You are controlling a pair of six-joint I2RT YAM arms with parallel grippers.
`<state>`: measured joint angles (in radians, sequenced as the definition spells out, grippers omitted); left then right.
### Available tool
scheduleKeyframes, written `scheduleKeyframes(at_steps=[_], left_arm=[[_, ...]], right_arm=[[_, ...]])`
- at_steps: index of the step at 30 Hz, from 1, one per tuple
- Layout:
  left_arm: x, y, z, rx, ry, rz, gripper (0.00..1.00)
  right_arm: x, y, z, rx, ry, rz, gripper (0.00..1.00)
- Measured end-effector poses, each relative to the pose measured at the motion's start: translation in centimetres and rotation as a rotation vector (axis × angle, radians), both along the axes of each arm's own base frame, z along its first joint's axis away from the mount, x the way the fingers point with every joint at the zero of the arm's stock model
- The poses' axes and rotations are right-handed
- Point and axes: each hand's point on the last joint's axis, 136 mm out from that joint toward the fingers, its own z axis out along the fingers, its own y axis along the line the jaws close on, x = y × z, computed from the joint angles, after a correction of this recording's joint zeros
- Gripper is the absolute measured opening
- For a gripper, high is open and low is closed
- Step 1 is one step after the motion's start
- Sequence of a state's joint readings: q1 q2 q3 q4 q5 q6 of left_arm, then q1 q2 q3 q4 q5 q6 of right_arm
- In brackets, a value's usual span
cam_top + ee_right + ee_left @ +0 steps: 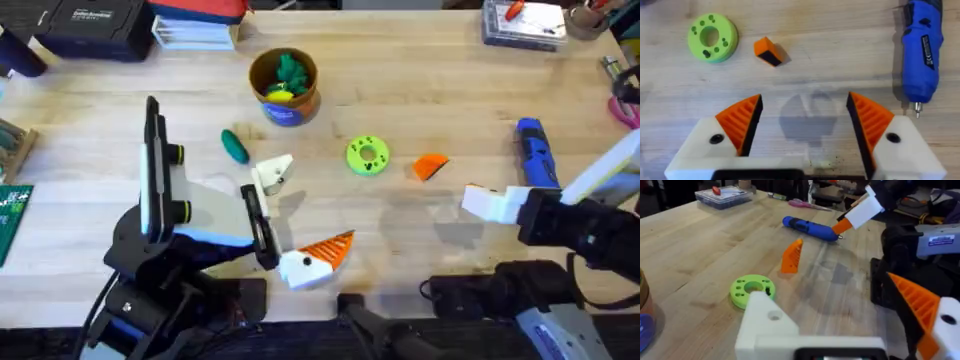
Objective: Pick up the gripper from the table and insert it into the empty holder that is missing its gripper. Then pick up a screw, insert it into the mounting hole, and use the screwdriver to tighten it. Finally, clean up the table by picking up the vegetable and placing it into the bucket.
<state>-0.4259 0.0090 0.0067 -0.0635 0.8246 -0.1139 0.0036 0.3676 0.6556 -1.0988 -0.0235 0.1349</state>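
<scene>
Nothing of the task looks done yet, judging from how things lie.

The gripper (430,166), the orange wedge, lies loose on the desk (450,90) right of centre in the overhead view, just right of the green disc (367,155). Not picked up, not inserted.

The left end effector (300,215) sits low centre in the overhead view, with one white finger bare (the empty holder (272,174), my read) and the other carrying its orange pad (330,250). It is spread open and holds nothing. In the left wrist view the bare white finger (765,320) with its mounting hole is clear, and the wedge lies beyond it near the disc.

The right end effector (480,203) hovers at right centre in the overhead view, just right of the wedge and below the screwdriver. In the right wrist view both orange pads (742,120) stand wide apart with bare desk between them, so it is open and empty. The wedge is ahead of it, apart from the fingers.

The screwdriver (537,155), blue, lies flat at the right of the overhead frame, untouched. The screw I cannot pick out; maybe in the disc, too small to tell.

The vegetable (234,146), dark green, lies on the desk left of centre, below and left of the bucket (284,88). The bucket stands upright at upper centre and already holds green and yellow toys, but not this one.

Left to do: all of it, i.e. grab the wedge, seat it, screw, tighten, clean up. Likely step in hand: the right arm going for the wedge.
</scene>
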Motion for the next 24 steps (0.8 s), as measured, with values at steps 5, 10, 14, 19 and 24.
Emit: scheduleKeyframes(at_steps=[5, 10, 14, 19, 24], left_arm=[[-0.4, -0.1, 0.0, -0.001, 0.002, -0.026, 0.988], [-0.6, -0.2, 0.0, -0.001, 0.003, -0.035, 0.988], [-0.7, -0.2, 0.0, -0.002, 0.003, -0.04, 0.988], [-0.7, -0.2, 0.0, -0.002, 0.003, -0.042, 0.988], [-0.7, -0.2, 0.0, -0.001, 0.004, -0.044, 0.986]], right_arm=[[2.6, 0.0, 2.4, 0.001, -0.145, 0.0, 0.994], [5.2, 0.0, 5.7, 0.005, -0.315, -0.003, 0.993], [5.0, 0.0, 5.4, 0.013, -0.3, -0.01, 0.993], [5.7, 0.6, 6.4, 0.026, -0.347, 0.026, 0.993], [4.7, 1.5, 4.3, 0.016, -0.176, 0.106, 0.994]])
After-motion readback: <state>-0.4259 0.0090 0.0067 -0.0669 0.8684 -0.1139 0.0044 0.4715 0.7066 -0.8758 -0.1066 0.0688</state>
